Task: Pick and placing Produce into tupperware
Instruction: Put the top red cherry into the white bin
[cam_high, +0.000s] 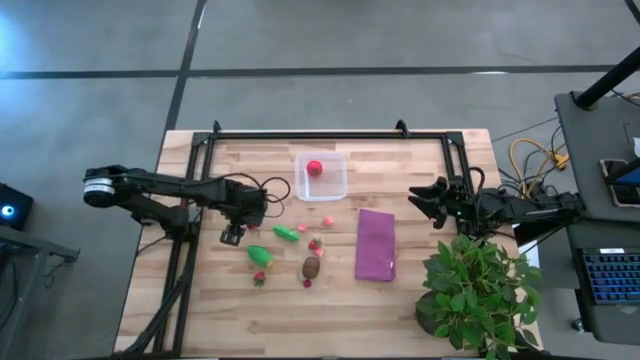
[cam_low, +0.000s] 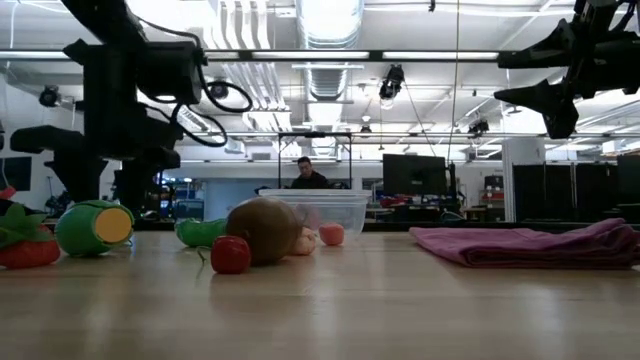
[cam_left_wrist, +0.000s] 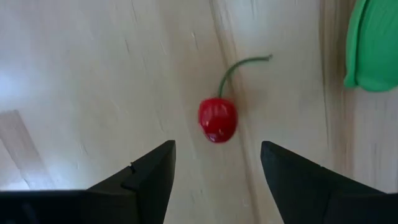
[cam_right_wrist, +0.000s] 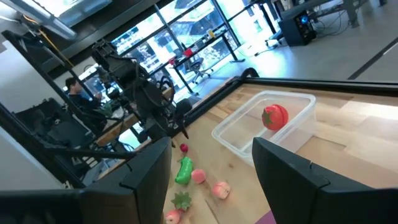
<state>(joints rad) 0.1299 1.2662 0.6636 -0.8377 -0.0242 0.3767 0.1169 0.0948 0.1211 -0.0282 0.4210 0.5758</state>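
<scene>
Hovering over pale wood tabletop (cam_high: 200, 300), left gripper (cam_left_wrist: 214, 165) spread, empty, above cherry (cam_left_wrist: 217, 119). Right gripper (cam_right_wrist: 211, 165) spread, empty, raised over table's right side. Office room behind; a person seated.

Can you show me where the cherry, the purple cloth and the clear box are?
cherry (cam_left_wrist: 217, 119): left wrist view, on its round red body.
purple cloth (cam_high: 375, 245): high view, middle of the cloth.
clear box (cam_high: 338, 185): high view, its right wall.

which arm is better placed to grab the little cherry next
Left. The left gripper hangs open right over the cherry, which lies between its fingers; the right gripper waits open past the purple cloth.
</scene>
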